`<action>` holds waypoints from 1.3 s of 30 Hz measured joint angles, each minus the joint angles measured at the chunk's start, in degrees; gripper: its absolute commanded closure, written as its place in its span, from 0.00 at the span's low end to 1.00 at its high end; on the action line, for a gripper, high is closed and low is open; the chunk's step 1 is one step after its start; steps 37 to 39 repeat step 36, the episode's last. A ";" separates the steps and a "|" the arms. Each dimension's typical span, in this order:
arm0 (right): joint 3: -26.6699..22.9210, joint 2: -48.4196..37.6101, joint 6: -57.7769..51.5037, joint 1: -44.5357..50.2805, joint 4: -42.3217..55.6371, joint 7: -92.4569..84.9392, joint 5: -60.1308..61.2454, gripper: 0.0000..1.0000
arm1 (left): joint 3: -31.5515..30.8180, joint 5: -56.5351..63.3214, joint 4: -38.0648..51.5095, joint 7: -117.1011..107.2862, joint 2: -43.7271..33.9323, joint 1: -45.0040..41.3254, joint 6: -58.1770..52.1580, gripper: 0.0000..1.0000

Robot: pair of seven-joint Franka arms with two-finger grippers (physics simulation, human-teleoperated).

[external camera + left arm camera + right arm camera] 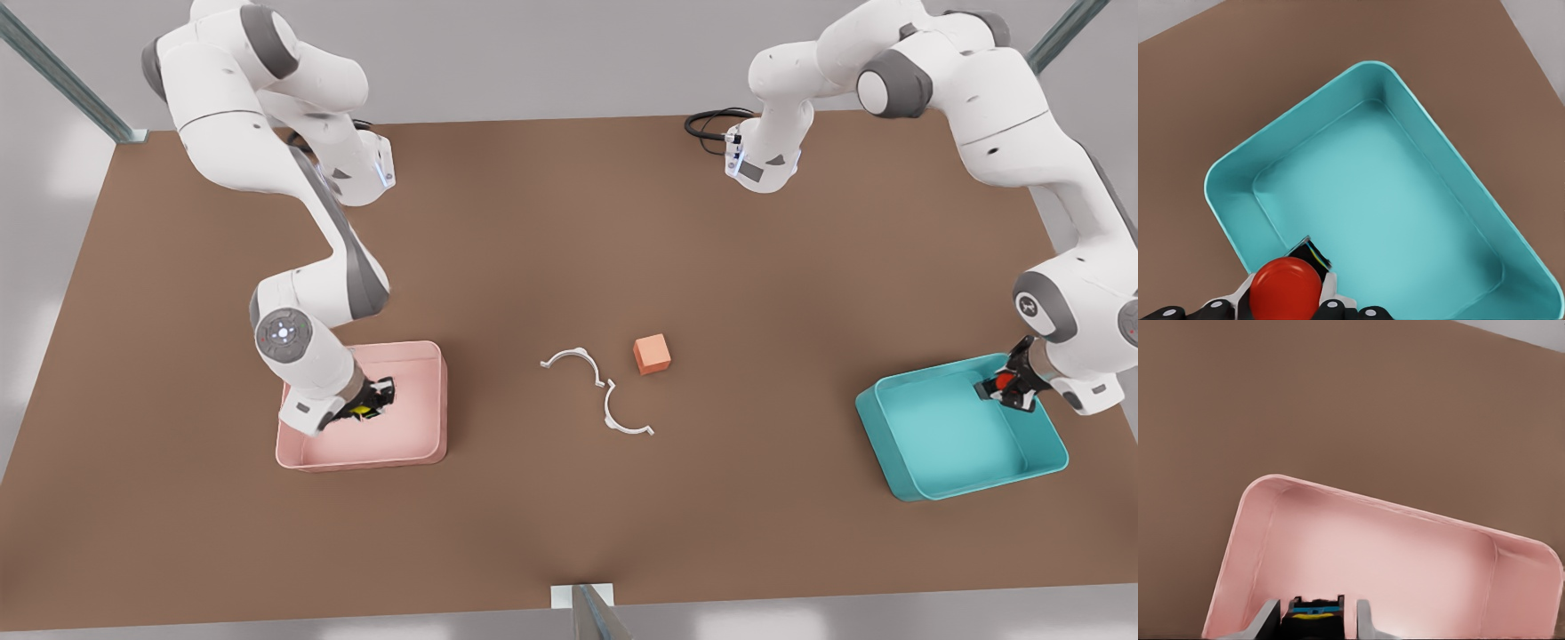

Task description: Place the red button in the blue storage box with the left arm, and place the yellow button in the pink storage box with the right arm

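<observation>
My left gripper [1006, 384] clamps one red button [1004, 381] over the blue box [942, 436]; my right gripper [366, 409] clamps one yellow button [362, 411] inside the pink box [418, 418]. One orange cube [652, 354] sits between.

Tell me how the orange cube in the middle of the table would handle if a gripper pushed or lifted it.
The orange cube has flat faces and sits square on the table, so it would probably slide rather than roll. It looks small and solid, likely light and rigid. Its parallel sides should suit a two-finger grip, though smooth faces might slip.
</observation>
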 measured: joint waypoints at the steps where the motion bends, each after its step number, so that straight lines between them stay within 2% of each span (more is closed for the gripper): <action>1: -0.07 0.16 1.19 -1.22 -2.53 -0.17 0.00 0.48 | -0.53 -0.68 1.22 1.93 1.38 0.10 -0.03 0.62; 7: -0.81 9.13 8.15 -4.37 -5.23 -0.92 -1.84 0.48 | -1.91 -4.39 2.76 11.43 9.95 0.13 3.04 0.60; 8: -0.87 10.49 9.06 -4.52 -5.01 -1.00 -2.15 0.48 | -1.93 -4.99 2.77 12.73 11.17 0.12 3.73 0.57; 9: -0.97 11.44 9.81 -4.48 -4.87 -1.06 -2.44 0.47 | -1.93 -5.67 2.77 14.07 11.86 0.10 4.33 0.00; 10: -1.05 12.27 10.43 -4.41 -4.81 -1.04 -2.71 0.34 | -1.94 -6.31 2.77 15.40 11.93 0.05 4.84 0.00; 11: -1.09 12.73 10.95 -4.34 -4.77 -0.98 -3.12 0.32 | -1.93 -6.79 2.78 16.66 11.74 0.00 5.26 0.00; 12: -1.11 13.00 11.39 -4.34 -4.75 -0.92 -3.64 0.09 | -1.93 -7.17 2.78 17.85 11.62 -0.07 5.60 0.00; 13: -1.12 13.14 11.76 -4.34 -4.74 -0.85 -4.02 0.00 | -1.93 -7.44 2.78 18.96 11.53 -0.14 5.89 0.00; 16: -1.13 13.25 12.58 -4.37 -4.68 -0.72 -4.67 0.00 | -1.84 -7.71 2.73 21.88 9.52 -0.90 5.62 0.00; 19: 0.49 10.98 9.90 -3.65 0.41 -0.21 -4.99 0.00 | -1.78 -5.51 2.71 24.31 1.11 -5.27 1.31 0.00; 22: 5.14 3.40 1.53 -3.41 10.17 0.88 -5.07 0.00 | -1.89 -4.43 2.70 26.67 -8.32 -12.36 -3.73 0.00; 24: 6.14 -3.98 -3.92 -4.27 11.74 1.41 -4.08 0.00 | -2.45 -4.06 2.75 28.53 -15.54 -17.19 -8.49 0.00; 25: 4.84 -8.60 -7.00 -4.79 11.76 1.54 -2.86 0.00 | -6.32 -3.77 2.79 29.39 -18.89 -16.38 -11.09 0.00; 27: -5.08 -14.60 -13.38 0.31 11.75 1.45 0.86 0.00 | -14.36 -1.48 2.73 30.98 -24.16 -12.85 -15.81 0.00; 29: -9.96 -16.03 -19.15 2.03 12.10 1.37 4.14 0.00 | -17.17 0.19 2.53 32.41 -27.28 -11.51 -19.30 0.00; 34: -11.89 -15.87 -27.26 3.06 16.02 0.85 8.15 0.00 | -18.22 1.93 2.36 35.35 -28.75 -10.32 -24.42 0.00; 39: -11.76 -15.44 -28.95 3.40 16.13 0.71 8.85 0.00 | -18.25 2.18 2.35 36.31 -28.81 -10.09 -25.60 0.00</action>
